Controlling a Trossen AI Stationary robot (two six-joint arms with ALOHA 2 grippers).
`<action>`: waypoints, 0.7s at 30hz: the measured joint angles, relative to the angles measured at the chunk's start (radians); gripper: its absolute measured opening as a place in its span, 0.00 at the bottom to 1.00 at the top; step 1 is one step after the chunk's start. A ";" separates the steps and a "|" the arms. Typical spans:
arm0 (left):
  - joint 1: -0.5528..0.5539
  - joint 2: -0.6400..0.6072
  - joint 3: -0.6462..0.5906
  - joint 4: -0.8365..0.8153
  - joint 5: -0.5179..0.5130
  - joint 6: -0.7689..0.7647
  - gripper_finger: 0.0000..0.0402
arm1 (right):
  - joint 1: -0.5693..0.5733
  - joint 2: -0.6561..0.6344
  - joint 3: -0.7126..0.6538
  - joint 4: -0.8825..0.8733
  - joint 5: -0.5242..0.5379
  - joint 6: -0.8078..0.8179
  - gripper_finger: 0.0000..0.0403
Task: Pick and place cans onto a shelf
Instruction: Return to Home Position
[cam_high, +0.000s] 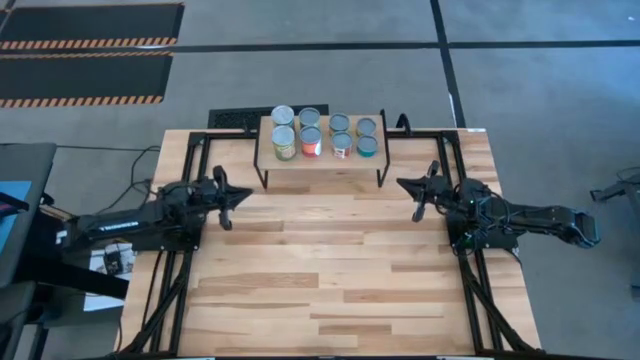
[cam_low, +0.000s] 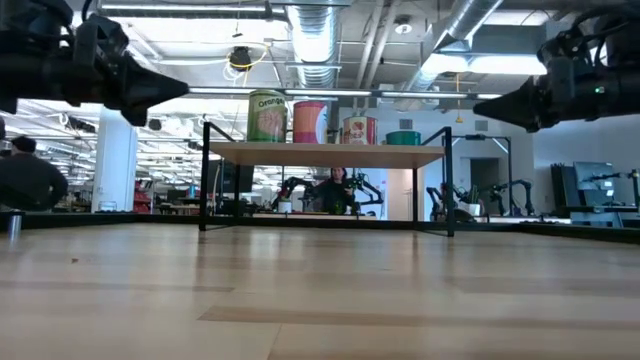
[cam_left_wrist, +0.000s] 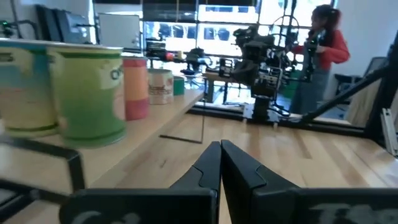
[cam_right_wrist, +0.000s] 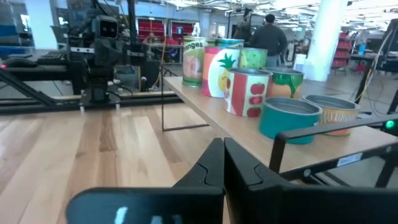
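The shelf (cam_high: 322, 163) stands at the far edge of the table (cam_high: 330, 290), centred between the two arms; all eight cans (cam_high: 309, 117) stand upright on it in two rows of four, silvery tops up. Front row, from the left arm's side: yellow-green can (cam_high: 284, 143); red-orange can (cam_high: 311, 142); white can (cam_high: 342, 146); teal can (cam_high: 367, 147); one more can stands behind each; neighbours stand close together, and whether they touch cannot be told.

The left gripper (cam_high: 243, 197) hangs above the table near the shelf's left front corner, apart from it, pointing toward the right arm; its fingers (cam_left_wrist: 205, 171) are pressed together, holding nothing. The right gripper (cam_high: 405, 185) hangs above the table near the shelf's right front corner, apart from it, pointing toward the left arm; its fingers (cam_right_wrist: 208, 168) are closed tip to tip, holding nothing. In the low view both grippers sit about level with the cans, one to either side of the shelf, clear of the tabletop.
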 joint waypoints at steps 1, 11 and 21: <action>0.000 -0.051 0.000 -0.053 -0.011 -0.005 0.00 | -0.002 0.000 0.000 -0.001 0.001 0.001 0.03; 0.000 -0.220 0.003 -0.257 -0.046 -0.013 0.00 | -0.048 -0.005 0.000 -0.024 0.028 0.009 0.03; -0.003 -0.215 0.002 -0.256 -0.046 -0.017 0.00 | -0.067 -0.012 -0.001 -0.035 0.015 0.006 0.06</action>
